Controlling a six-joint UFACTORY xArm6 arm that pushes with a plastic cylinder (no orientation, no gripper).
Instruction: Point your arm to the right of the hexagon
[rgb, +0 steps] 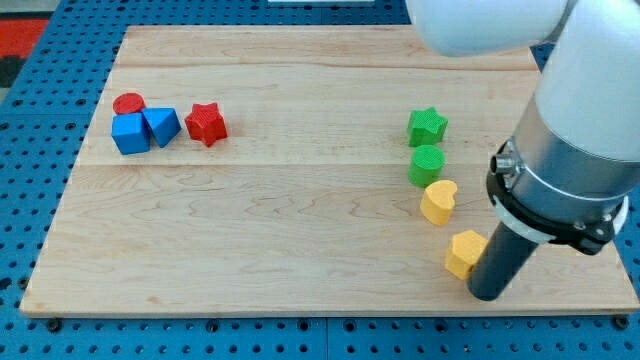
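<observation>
While our rod stands near the board's (300, 200) bottom right corner, my tip (487, 296) rests on the wood just to the view's right of the yellow hexagon (464, 252), touching or nearly touching its side. We carry no jaws or fingers, only this straight dark rod, so nothing is spread, pressed or pinched. The tip sits close to the bottom edge, and the right edge is not far off behind the arm's grey body. The whole middle of the board, and the bottom left, lies open for sliding.

The hexagon is a small yellow piece with flat sides, a paler top face and darker walls, sitting near the bottom edge toward the right corner.

We count eight blocks. Two are yellow: the hexagon and a yellow heart (438, 201) just above it. Two are green: a green star (427, 127) and a green cylinder (426, 164). Two are red: a red star (206, 124) and a red cylinder (128, 103). Two are blue: a blue cube (130, 133) and a blue triangle (161, 126), clustered near the left edge.
</observation>
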